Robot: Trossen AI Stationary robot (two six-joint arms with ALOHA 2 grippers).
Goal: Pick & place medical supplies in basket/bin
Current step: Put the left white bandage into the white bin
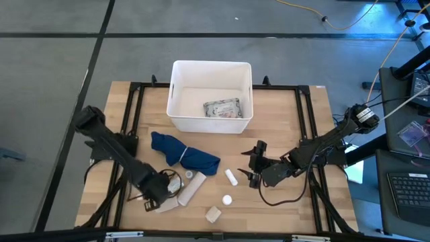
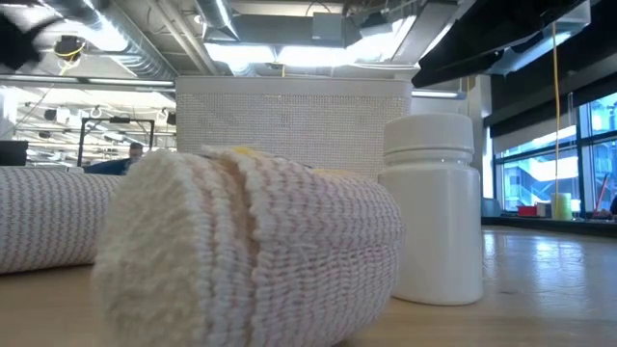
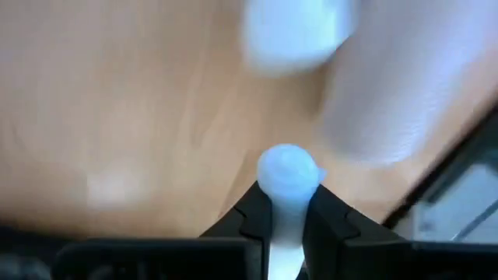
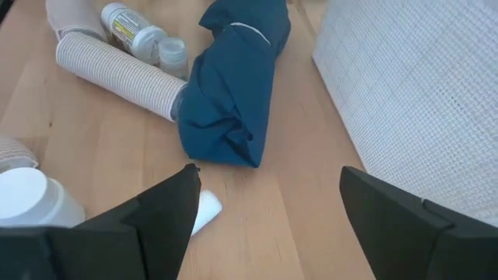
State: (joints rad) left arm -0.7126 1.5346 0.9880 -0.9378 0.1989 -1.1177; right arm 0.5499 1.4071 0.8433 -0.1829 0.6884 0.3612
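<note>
White bin [image 1: 176,91] is sitting at the far middle of the desk [image 1: 295,114] with only one item in it, the grey dotted packet [image 1: 222,109]. So I'm judging the task as barely started.

Everything else is lying out on the near half of the desk:
- long beige bandage roll [image 1: 191,187] plus a couple of vials [image 4: 132,29], clustered by the near-left side
- white vial [image 1: 231,177] and a small white bottle [image 1: 227,199] near the middle
- beige bandage block [image 1: 213,214] at the near edge
- dark blue cloth [image 1: 185,152] lying just in front of the bin, not one of mine to move

My left hand [image 1: 163,190] is over the near-left cluster, clenching on a small pale blue-white piece [image 3: 286,173]; I can't tell exactly which item. It's off the desk, already lifted as far as I can see.

My right hand [image 1: 256,163] is hovering released, fingers [image 4: 159,208] wide, holding nothing, just right of the white vial.
</note>
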